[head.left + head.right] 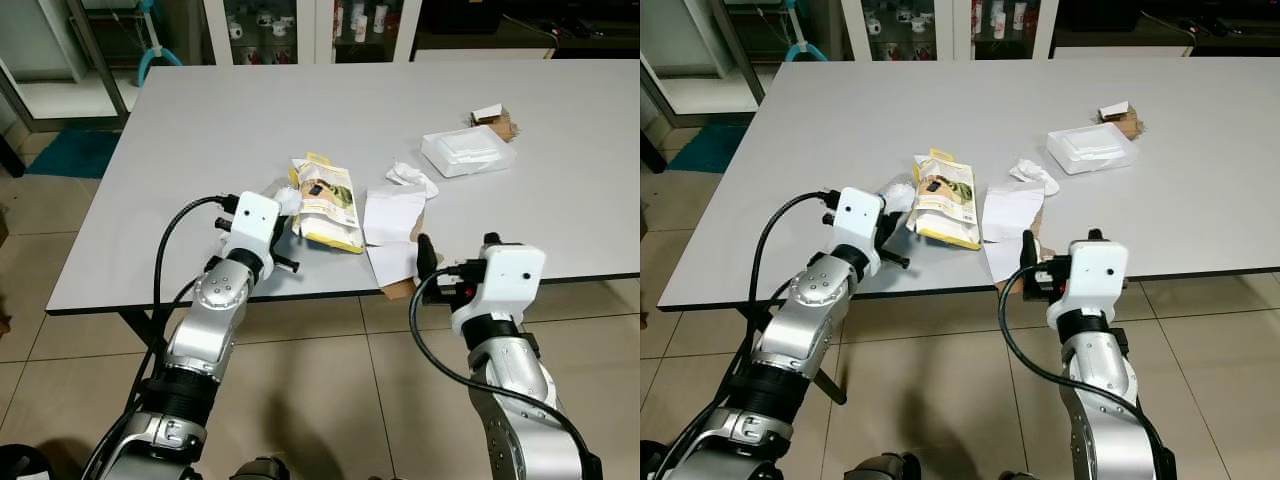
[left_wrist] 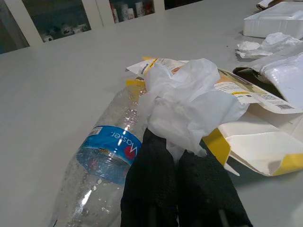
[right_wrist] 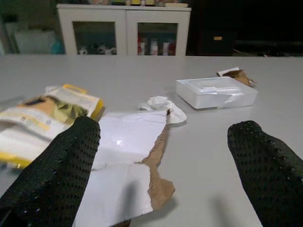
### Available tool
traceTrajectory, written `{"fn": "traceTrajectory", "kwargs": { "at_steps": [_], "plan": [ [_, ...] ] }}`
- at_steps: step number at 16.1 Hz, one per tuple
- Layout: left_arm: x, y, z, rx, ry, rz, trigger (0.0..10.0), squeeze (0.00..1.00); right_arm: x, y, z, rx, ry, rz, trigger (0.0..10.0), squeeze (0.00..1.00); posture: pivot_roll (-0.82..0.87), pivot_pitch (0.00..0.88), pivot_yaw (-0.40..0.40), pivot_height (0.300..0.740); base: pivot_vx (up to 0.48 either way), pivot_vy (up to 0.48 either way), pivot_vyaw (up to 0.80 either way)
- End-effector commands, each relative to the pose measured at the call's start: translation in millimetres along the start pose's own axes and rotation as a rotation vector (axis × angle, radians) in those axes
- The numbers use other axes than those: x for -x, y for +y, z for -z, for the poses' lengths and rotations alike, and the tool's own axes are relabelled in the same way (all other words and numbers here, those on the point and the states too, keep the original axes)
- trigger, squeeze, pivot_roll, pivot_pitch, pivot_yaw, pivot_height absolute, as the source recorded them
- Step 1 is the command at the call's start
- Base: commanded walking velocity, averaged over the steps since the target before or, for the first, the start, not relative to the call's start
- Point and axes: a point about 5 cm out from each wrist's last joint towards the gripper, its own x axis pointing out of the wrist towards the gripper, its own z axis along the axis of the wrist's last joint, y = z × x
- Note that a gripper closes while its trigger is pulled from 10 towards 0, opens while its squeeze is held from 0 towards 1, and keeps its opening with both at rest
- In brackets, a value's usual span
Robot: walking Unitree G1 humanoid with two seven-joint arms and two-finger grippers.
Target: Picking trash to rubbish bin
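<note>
Left gripper (image 2: pixel 182 170): fingers pressed together, pinching the lower edge of a crumpled white tissue (image 2: pixel 189 106). The tissue hides the neck and cap end of a clear plastic bottle (image 2: pixel 102 163), which lies on its side on the grey worktop (image 1: pixel 200 130); its long axis runs away from the gripper toward the yellow-and-white cardboard box (image 1: pixel 327 202), and its near end is cut off by the frame edge in the left wrist view. In the head views the bottle is partly concealed behind the left wrist housing. The left arm reaches forward over the worktop's near edge, forearm raised.

Right gripper (image 3: pixel 165 156): fingers spread wide apart, holding nothing, level with the worktop's near edge. Just ahead lies torn white-and-brown paper (image 1: pixel 395 225), its near end overhanging the edge. Beyond it sit a small tissue wad (image 1: pixel 412 178), a translucent plastic box (image 1: pixel 467 151) and, farthest, a brown scrap (image 1: pixel 495 120) too small to identify. The right forearm rises from below, elbow out of frame.
</note>
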Motion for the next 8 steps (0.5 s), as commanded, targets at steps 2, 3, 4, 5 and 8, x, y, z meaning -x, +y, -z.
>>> {"fn": "traceTrajectory", "kwargs": {
  "at_steps": [2,3,4,5,8],
  "plan": [
    [-0.2,3.6,1.5,-0.012,0.014,-0.003,10.0,0.0,-2.8,-10.1,2.6,-0.056,0.02,0.057,10.0,0.0,0.18,0.118,0.007,0.74,0.0,0.0,0.0],
    [0.8,4.6,2.2,-0.015,0.016,-0.003,10.0,0.0,-3.6,-11.8,2.9,-0.073,0.022,0.069,10.0,0.0,0.19,0.12,0.009,0.74,0.0,0.0,0.0],
    [1.8,5.0,2.6,-0.016,0.017,-0.002,10.0,0.0,-4.0,-12.9,3.2,-0.079,0.024,0.074,10.0,0.0,0.19,0.122,0.011,0.74,0.0,0.0,0.0],
    [3.6,5.5,3.6,-0.02,0.021,0.001,10.0,0.0,-4.9,-15.8,4.7,-0.101,0.032,0.092,10.0,0.0,0.19,0.127,0.014,0.74,0.0,0.0,0.0],
    [4.6,7.4,3.6,-0.028,0.024,0.003,10.0,0.0,-9.2,-19.1,8.2,-0.16,0.051,0.106,10.0,0.0,0.2,0.134,0.019,0.74,0.0,0.0,0.0]
  ]
}}
